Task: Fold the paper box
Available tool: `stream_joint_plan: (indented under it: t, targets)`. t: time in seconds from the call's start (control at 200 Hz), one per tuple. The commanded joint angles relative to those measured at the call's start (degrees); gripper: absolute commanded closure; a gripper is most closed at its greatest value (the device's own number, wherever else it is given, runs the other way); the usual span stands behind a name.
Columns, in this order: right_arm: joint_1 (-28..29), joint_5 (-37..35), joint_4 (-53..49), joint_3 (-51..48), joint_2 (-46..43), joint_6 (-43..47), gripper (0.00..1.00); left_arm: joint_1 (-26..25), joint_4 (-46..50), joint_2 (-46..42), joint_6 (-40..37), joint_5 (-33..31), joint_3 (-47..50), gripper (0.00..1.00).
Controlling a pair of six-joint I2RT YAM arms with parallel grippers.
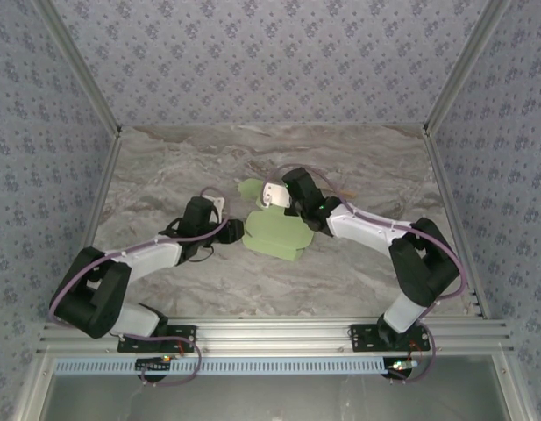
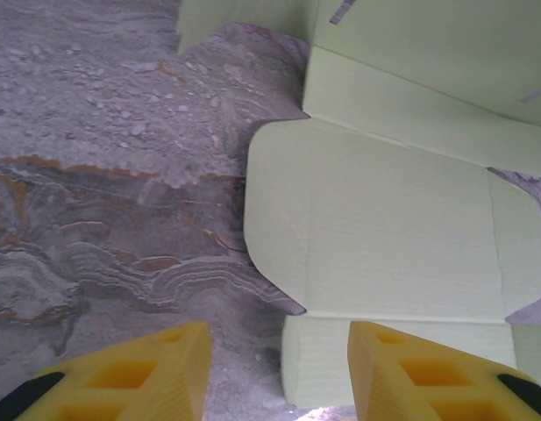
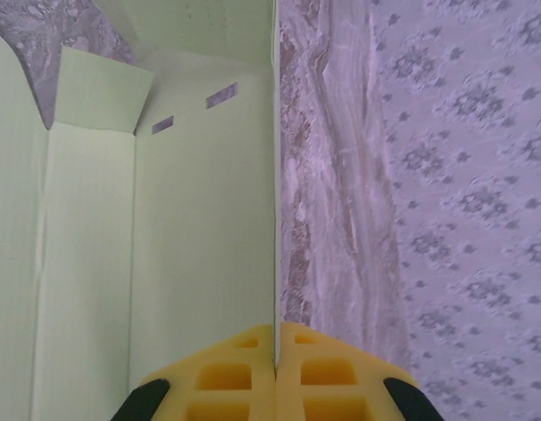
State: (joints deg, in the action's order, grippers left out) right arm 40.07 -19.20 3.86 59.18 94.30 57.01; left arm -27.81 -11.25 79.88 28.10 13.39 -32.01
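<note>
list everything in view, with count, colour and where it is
paper box: one, pale green, mid-table between the arms, partly unfolded
table: one, grey-brown marble pattern, under everything
wall panels: three, blue-grey floral, back and both sides
frame rail: one, silver, near edge
left arm, right arm: two, black and white, bolted at the near edge
left pincer: one, yellow fingers, open over the box's flap
right pincer: one, yellow fingers, shut on a box panel's edge

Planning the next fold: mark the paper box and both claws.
paper box (image 1: 274, 235): top external view, flat middle panel.
left claw (image 2: 278, 346): left wrist view, between fingertips.
right claw (image 3: 276, 340): right wrist view, fingertip seam.
</note>
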Motion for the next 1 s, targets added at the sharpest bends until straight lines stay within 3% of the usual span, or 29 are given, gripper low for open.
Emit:
stream_joint_plan:
  t: [0.0, 0.43, 0.61, 0.999]
  targets:
    - [0.4, -1.9, 10.2, -2.6, 0.2, 7.5, 1.00, 2.2, -3.0, -1.4, 2.0, -1.5, 1.1, 0.56]
    - [-1.6, 2.8, 26.5, -10.6, 2.5, 19.6, 1.00, 12.6, -4.6, -5.2, -0.3, -4.0, -0.1, 0.54]
    - [-3.5, 7.4, 29.6, -12.8, 3.5, 21.4, 1.00, 15.9, -5.4, 2.0, -7.2, -0.3, -6.7, 0.51]
    - [-6.6, 12.2, 27.9, -12.3, 3.6, 17.6, 1.00, 16.4, 9.1, 23.9, -19.3, 8.5, -29.4, 0.50]
